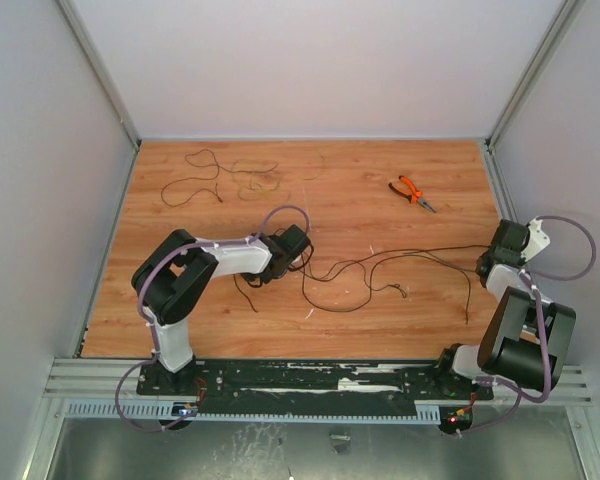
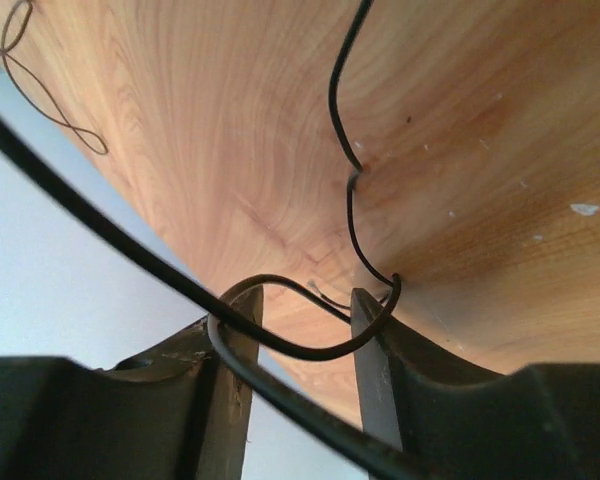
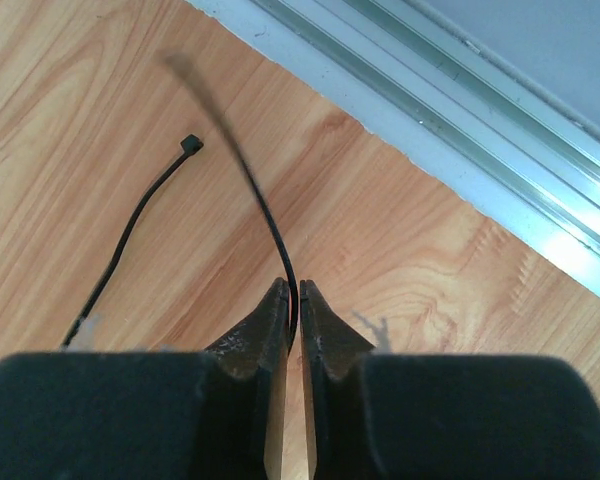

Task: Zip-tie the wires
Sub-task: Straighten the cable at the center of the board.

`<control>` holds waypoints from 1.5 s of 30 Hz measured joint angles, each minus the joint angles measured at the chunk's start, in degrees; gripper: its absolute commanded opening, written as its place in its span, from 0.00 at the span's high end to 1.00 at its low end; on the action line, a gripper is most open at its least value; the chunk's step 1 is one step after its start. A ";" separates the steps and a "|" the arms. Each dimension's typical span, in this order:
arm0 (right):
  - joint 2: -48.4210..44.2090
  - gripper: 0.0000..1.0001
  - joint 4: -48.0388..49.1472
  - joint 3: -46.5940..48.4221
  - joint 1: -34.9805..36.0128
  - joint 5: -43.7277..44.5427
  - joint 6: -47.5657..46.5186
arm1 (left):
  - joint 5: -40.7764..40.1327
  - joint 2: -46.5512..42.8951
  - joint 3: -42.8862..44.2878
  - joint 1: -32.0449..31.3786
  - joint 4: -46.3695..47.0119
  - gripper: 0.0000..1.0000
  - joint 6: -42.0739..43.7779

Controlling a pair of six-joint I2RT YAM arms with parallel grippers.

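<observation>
gathering step: left gripper (image 2: pixel 305 305) half open, wires (image 2: pixel 350 205) loose between its jaws, right gripper (image 3: pixel 292 290) pinching one strand; next, bunch the loops.

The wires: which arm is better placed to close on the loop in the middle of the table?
Left, probably. The left pincer stands open with wires crossing between its fingers; the right pincer is shut on one strand far to the right.

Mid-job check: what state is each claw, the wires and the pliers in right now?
left claw: open, wire loop slack in the gap.
right claw: shut on one strand of the wires.
wires: loose, spread out, not tied.
pliers: lying flat, not held.
</observation>
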 measured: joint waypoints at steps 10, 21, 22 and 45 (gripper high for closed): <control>-0.24 0.69 -0.31 0.07 0.00 -1.44 -0.42 | -0.28 -0.07 1.57 0.24 0.35 0.26 -1.16; -5.07 0.49 -2.95 3.43 0.04 -4.83 -0.48 | 2.23 -1.97 4.15 0.39 -0.42 0.02 -3.87; -5.62 0.47 -3.41 3.85 0.04 -5.07 -0.57 | 2.99 -2.36 4.28 0.39 -0.81 0.02 -4.37; -16.87 0.09 -12.83 11.58 7.87 -12.66 -2.78 | 21.51 -19.56 -2.16 0.39 -8.94 0.02 -17.40</control>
